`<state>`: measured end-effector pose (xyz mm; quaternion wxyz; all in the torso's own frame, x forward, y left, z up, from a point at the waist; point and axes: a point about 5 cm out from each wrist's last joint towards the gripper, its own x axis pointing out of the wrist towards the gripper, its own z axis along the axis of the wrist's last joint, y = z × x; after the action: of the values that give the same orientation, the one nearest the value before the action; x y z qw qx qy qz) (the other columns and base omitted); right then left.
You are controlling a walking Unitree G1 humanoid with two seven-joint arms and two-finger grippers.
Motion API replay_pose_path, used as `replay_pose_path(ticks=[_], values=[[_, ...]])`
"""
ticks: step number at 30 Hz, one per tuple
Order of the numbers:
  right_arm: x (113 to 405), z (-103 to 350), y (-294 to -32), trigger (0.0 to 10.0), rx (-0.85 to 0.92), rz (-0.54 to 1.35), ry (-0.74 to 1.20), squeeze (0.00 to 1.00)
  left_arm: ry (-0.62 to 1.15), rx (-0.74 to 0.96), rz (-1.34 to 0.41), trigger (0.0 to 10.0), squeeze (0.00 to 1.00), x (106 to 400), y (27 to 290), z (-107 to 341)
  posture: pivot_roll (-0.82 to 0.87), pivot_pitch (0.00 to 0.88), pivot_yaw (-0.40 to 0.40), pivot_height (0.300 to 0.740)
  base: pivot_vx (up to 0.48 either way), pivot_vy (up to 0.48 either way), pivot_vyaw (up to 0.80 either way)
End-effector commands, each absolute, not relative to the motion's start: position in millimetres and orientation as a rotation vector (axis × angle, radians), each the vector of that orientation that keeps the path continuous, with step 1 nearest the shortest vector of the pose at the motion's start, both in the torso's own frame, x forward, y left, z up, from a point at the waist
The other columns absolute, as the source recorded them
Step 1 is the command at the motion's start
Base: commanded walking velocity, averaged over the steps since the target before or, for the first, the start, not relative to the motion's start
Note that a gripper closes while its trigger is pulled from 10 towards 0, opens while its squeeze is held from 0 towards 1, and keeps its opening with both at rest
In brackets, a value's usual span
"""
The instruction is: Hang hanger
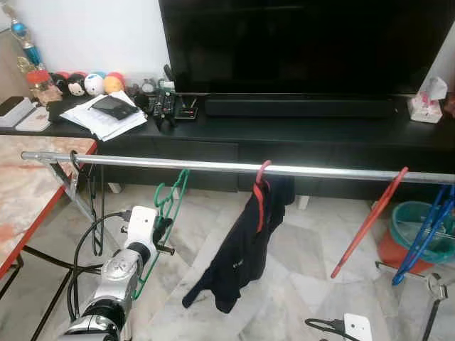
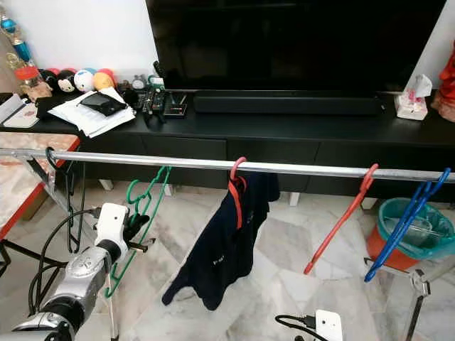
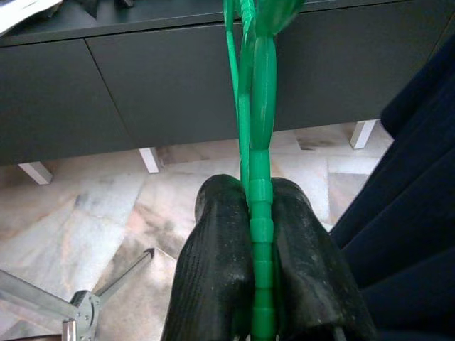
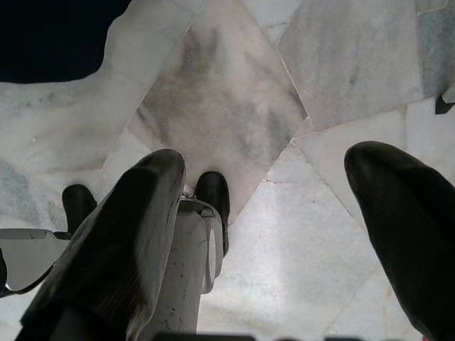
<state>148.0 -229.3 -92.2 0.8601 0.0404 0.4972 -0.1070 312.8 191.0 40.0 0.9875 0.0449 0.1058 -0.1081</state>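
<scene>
Robot at the clothes rail [image 1: 213, 165], midway through hanging a green hanger [image 1: 169, 201]: the left gripper [image 3: 261, 234] has its two black fingers pressed together on the hanger's ribbed green bar, and holds the hanger below the rail toward its left end, the hook not yet over the metal, by the look of both eye views.

Judging from this, the step in hand is the carry up to the rail. The next move calls for a lift that takes the hook above the bar, then a settle down over it.

Room on the rail looks fair. A black hanger [image 1: 92, 206] hangs near the left end beside the rail's stand, and a red hanger [image 1: 260, 192] carrying a dark garment [image 1: 245, 245] hangs at the middle; the bare stretch between them sits just above the green hanger. Farther toward the right end hang another red hanger [image 1: 370, 222] and a blue hanger [image 1: 425, 231].

The black TV cabinet [image 1: 298, 135] stands close behind the rail, and the edge of a marble-topped table [image 1: 28, 185] lies just left of the stand, so a wide swing leftward or backward seems risky.

The right gripper [image 4: 263, 213] hangs low over the marble floor [image 4: 234, 92], fingers spread wide and holding nothing.
</scene>
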Motion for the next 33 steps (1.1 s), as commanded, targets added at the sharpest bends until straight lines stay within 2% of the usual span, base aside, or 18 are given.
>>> replay_pose_path(ticks=[1, 9, 23, 28, 33], values=[[146, -93, -229, 10.0, 0.095, -0.233, 1.043, 0.00, 0.196, 0.094, -0.176, 10.0, 0.00, 312, 202, 43, -0.01, 0.000, 0.052, 0.740, 0.000, 0.000, 0.00], [144, -95, -224, 10.0, 0.096, -0.228, 1.048, 0.00, 0.167, 0.088, -0.145, 10.0, 0.00, 325, 205, 57, -0.01, 0.000, 0.047, 0.740, 0.000, 0.000, 0.00], [147, -95, -216, 10.0, 0.105, -0.226, 1.043, 0.00, 0.143, 0.086, -0.158, 10.0, 0.00, 356, 183, 86, -0.02, 0.000, 0.049, 0.740, 0.000, 0.000, 0.00], [146, -95, -220, 10.0, 0.108, -0.234, 1.041, 0.00, 0.146, 0.061, -0.133, 10.0, 0.00, 364, 181, 94, -0.02, 0.000, 0.051, 0.740, 0.000, 0.000, 0.00], [144, -93, -230, 10.0, 0.105, -0.245, 1.039, 0.00, 0.171, 0.050, -0.128, 10.0, 0.00, 367, 177, 96, -0.03, 0.000, 0.050, 0.740, 0.273, 0.000, 0.00]])
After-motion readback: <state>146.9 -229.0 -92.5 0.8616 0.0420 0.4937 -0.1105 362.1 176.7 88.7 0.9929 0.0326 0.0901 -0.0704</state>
